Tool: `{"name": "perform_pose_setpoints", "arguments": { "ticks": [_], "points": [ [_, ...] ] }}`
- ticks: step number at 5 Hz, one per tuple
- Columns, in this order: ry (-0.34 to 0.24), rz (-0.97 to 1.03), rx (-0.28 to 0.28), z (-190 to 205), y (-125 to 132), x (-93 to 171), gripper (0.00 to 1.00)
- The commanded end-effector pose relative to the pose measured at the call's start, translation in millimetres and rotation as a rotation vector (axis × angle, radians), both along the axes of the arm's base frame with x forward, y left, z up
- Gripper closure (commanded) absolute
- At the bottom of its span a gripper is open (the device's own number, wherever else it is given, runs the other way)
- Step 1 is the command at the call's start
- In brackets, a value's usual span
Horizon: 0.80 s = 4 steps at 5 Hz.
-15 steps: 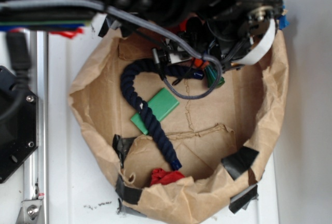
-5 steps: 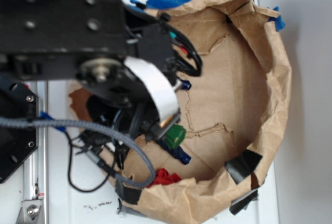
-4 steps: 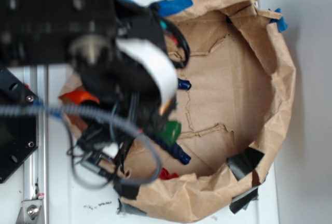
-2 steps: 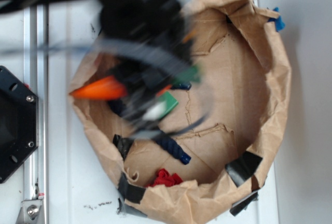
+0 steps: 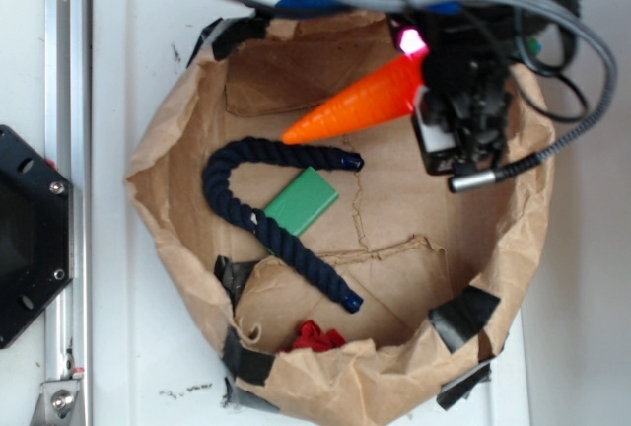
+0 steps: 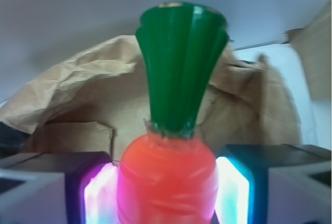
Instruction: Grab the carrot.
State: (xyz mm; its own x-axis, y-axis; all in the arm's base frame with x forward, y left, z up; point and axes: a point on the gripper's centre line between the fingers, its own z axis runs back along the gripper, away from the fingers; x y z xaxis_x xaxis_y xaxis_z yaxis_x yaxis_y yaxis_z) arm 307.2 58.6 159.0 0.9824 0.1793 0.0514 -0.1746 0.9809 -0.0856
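The carrot (image 5: 357, 107) is a glossy orange cone hanging over the upper part of the brown paper bag (image 5: 177, 120), its tip pointing left. My gripper (image 5: 420, 73) is shut on its thick end at the upper right. In the wrist view the carrot (image 6: 167, 180) is squeezed between two glowing pads (image 6: 98, 195), and its ribbed dark green top (image 6: 180, 66) sticks up past them. The green top is hidden behind the gripper in the exterior view.
Inside the bag lie a curved navy rope (image 5: 258, 211), a flat green block (image 5: 302, 200) and a small red cloth lump (image 5: 315, 335). Black tape patches (image 5: 459, 316) sit on the bag's rim. A metal rail (image 5: 67, 150) and black base (image 5: 25, 239) stand left.
The arm swung from the bag's left side to its upper right, carrying the carrot along. The rope and green block, partly covered just before, now show fully.
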Motion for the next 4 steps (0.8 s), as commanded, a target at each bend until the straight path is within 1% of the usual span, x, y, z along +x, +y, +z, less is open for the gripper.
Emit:
{"name": "perform_pose_setpoints", "arguments": {
  "ticks": [1, 2, 3, 4],
  "points": [
    [-0.107, -0.067, 0.053, 21.6, -11.7, -9.8, 1.0],
    [-0.133, -0.129, 0.072, 23.9, -21.2, -18.1, 1.0],
    [-0.143, -0.152, 0.075, 24.8, -20.2, -16.1, 1.0],
    [-0.135, -0.151, 0.073, 26.8, -16.1, -8.2, 1.0]
  ]
}}
